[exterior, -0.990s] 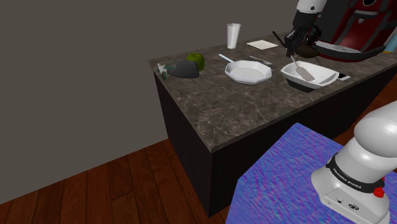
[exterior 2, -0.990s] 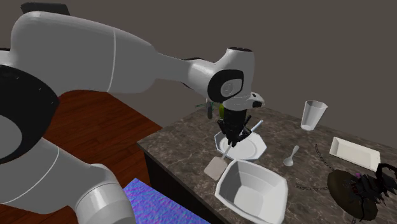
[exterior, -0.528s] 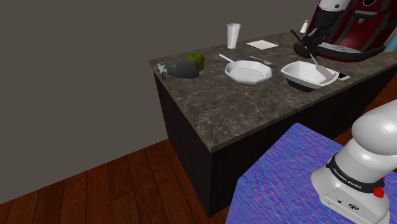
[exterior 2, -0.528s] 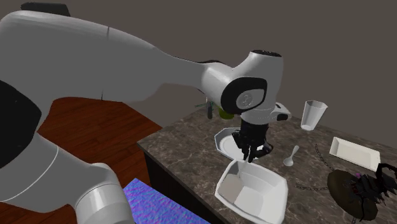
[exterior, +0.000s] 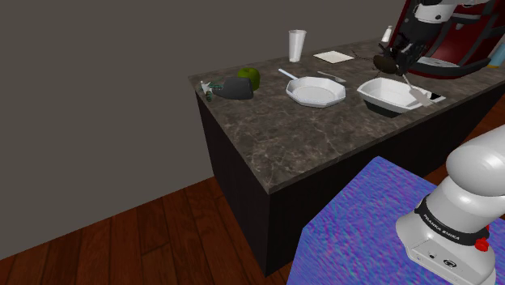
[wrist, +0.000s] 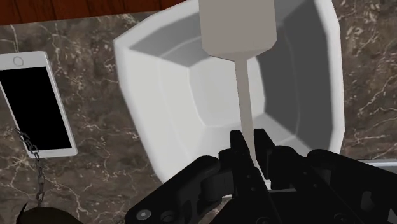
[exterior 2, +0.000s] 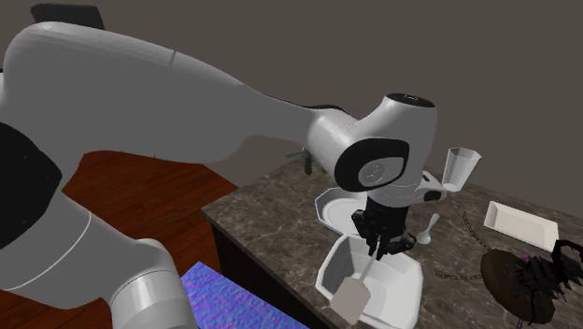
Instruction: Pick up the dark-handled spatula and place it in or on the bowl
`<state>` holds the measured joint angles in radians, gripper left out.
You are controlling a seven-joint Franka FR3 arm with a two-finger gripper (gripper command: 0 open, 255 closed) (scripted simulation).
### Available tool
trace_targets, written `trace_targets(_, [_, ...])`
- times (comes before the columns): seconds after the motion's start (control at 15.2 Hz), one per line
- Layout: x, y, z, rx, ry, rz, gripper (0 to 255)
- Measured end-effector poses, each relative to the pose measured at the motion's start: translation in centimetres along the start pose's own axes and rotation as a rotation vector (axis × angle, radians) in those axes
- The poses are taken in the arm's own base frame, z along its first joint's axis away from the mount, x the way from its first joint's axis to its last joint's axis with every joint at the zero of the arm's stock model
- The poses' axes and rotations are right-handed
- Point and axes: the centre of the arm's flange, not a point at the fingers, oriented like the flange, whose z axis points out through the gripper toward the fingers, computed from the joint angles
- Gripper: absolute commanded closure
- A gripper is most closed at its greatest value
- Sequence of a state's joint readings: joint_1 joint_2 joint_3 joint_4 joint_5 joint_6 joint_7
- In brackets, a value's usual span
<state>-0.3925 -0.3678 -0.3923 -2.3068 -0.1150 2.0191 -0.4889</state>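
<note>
My black gripper (wrist: 250,153) is shut on the spatula's thin pale shaft (wrist: 245,108); the fingers hide the handle. The flat grey blade (wrist: 238,25) hangs over the rim of the white angular bowl (wrist: 172,95), which lies directly under the hand. In the shoulder view the gripper (exterior: 402,58) hovers above the bowl (exterior: 388,95), and the spatula blade (exterior: 421,99) slants down to the bowl's right rim. The second exterior view shows the gripper (exterior 2: 383,245) over the bowl (exterior 2: 397,280) with the blade (exterior 2: 352,299) at its near edge.
On the dark marble counter (exterior: 283,138) sit a white plate (exterior: 316,90), a cup (exterior: 297,44), a green apple (exterior: 249,77), a white tray (exterior: 333,56) and a phone (wrist: 38,105) beside the bowl. A red appliance (exterior: 461,32) stands behind the arm. A spoon (exterior 2: 428,229) lies near the plate.
The gripper has carried the spatula from beside the plate to above the bowl, rightward in the shoulder view. The blade now reaches the bowl's edge nearest the counter's front.
</note>
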Motion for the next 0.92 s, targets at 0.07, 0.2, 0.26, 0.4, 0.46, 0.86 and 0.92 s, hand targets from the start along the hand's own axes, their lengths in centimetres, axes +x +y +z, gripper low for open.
trace_targets(0.07, [0.0, 0.0, 0.6, 0.0, 0.0, 0.0, 255])
trace_targets(0.2, [-0.1, -0.1, 1.7, 0.0, 0.0, 0.0, 255])
trace_targets(0.26, [-0.2, 0.0, 2.2, 0.0, 0.0, 0.0, 255])
trace_targets(0.4, [-0.2, -0.1, 3.3, 0.0, 0.0, 0.0, 255])
trace_targets(0.46, [-0.2, -0.1, 3.8, 0.0, 0.0, 0.0, 255])
trace_targets(0.86, [-0.4, 0.0, 5.8, 0.0, 0.0, 0.0, 255])
trace_targets(0.92, [-0.4, 0.0, 5.8, 0.0, 0.0, 0.0, 255])
